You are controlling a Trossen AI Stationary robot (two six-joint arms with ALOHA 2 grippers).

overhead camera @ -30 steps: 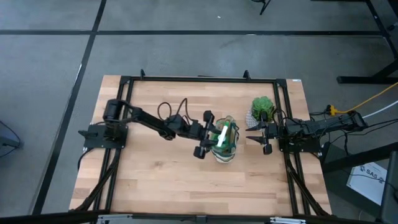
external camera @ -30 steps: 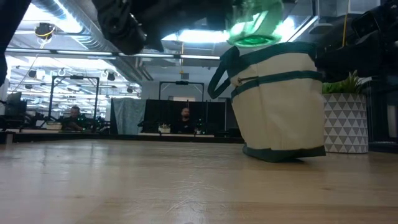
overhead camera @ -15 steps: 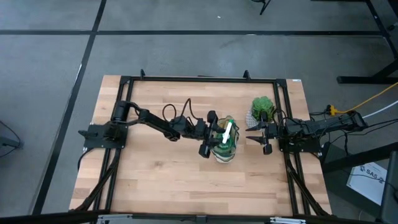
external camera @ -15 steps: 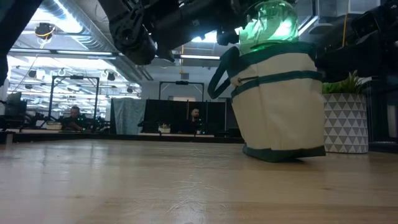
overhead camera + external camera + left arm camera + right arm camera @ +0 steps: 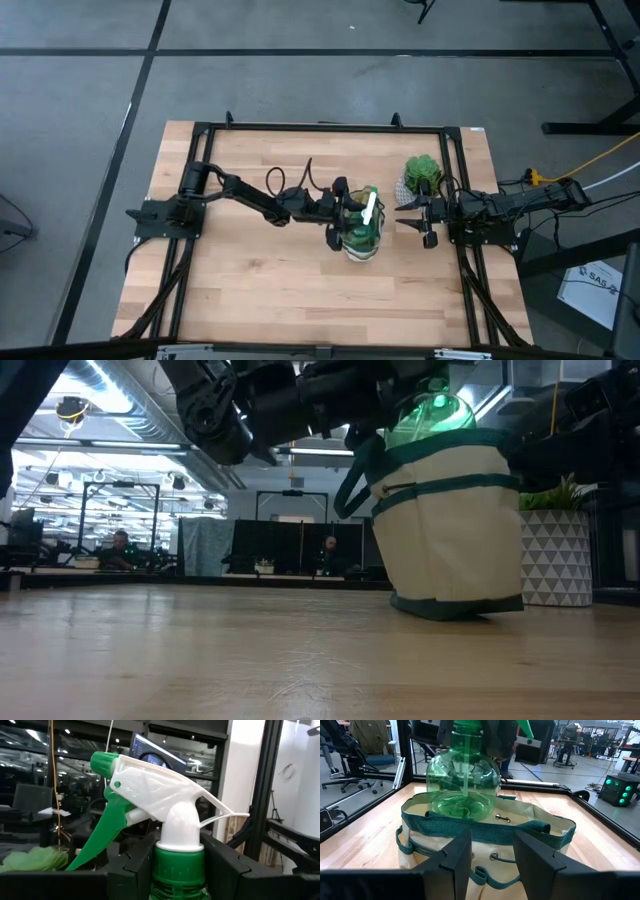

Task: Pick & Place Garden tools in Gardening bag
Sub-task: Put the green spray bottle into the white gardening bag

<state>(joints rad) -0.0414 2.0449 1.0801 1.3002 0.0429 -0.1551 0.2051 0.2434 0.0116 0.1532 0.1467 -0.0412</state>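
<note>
The green translucent spray bottle with a white trigger head stands upright over the beige gardening bag. Its round lower part sits in the bag's open mouth. The bag rests on its base on the table, right of centre. My left gripper is shut on the bottle, just left of the bag. My right gripper is open and empty, right of the bag, fingers pointing at it. Trowel, rake and shears do not show. My left gripper pinches the bottle's neck at the green collar, just under the white trigger head, between its two fingers. The fingers come level from the table's left. The bottle hangs upright below the hold, its body at the bag's rim.
A green plant in a white patterned pot stands at the far right, close behind my right gripper; it also shows in the low view. A black frame runs around the wooden table. People sit in the room beyond.
My left gripper has moved a little toward the table's right edge and down over the bag. It has kept the bottle about upright. The bottle's body has sunk from above the bag into its mouth.
</note>
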